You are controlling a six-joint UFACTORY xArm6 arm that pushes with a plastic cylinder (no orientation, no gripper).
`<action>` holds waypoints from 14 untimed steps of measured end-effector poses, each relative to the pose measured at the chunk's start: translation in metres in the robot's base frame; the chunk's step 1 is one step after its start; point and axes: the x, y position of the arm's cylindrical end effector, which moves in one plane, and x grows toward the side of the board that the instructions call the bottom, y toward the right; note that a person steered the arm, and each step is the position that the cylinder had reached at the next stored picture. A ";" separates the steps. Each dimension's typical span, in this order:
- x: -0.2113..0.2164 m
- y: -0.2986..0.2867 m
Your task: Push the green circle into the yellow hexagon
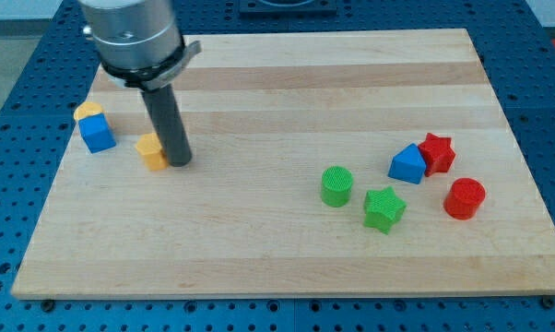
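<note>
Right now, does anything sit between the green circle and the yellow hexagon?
Only my tip: it stands at the yellow hexagon's right side, facing the green circle. The bare board between holds no blocks; the green star lies off that line.

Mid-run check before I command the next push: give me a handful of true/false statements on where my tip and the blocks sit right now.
1. My tip rests right beside the yellow hexagon, on its right in the view. True.
2. The green circle already touches the yellow hexagon. False: it stands far off toward the view's right, with bare board between them.
3. The green star sits just below and right of the green circle. True.
4. The red star is alone at the view's left. False: it is on the right, against the blue block.
5. The red circle lies at the right, below the red star. True.
</note>
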 end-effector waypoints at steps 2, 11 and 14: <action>0.000 -0.052; 0.065 0.199; -0.022 0.216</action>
